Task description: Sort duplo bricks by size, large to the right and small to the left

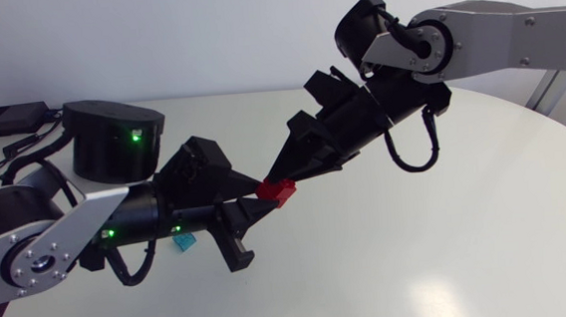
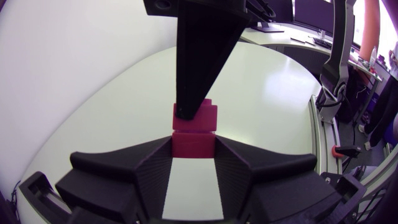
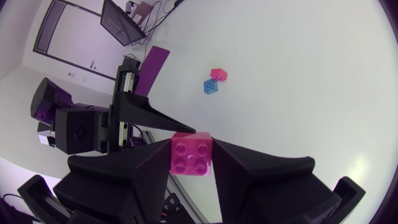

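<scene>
Both arms meet mid-counter (image 1: pixel 419 249), above the surface. Left hand (image 1: pixel 261 206) is clamped on the red brick (image 1: pixel 277 191), a finger on each side. Right hand (image 1: pixel 284 170) comes in from the opposite side, also clamped on the red brick, studs facing its wrist camera. Brick is held in the air between the two hands, off the counter. In the left wrist view it looks like two stacked pieces, the right hand's finger on the upper one; cannot tell for sure. Blue brick (image 3: pixel 211 86) and another red brick (image 3: pixel 219 74) lie on the counter, touching, well apart from the hands.
</scene>
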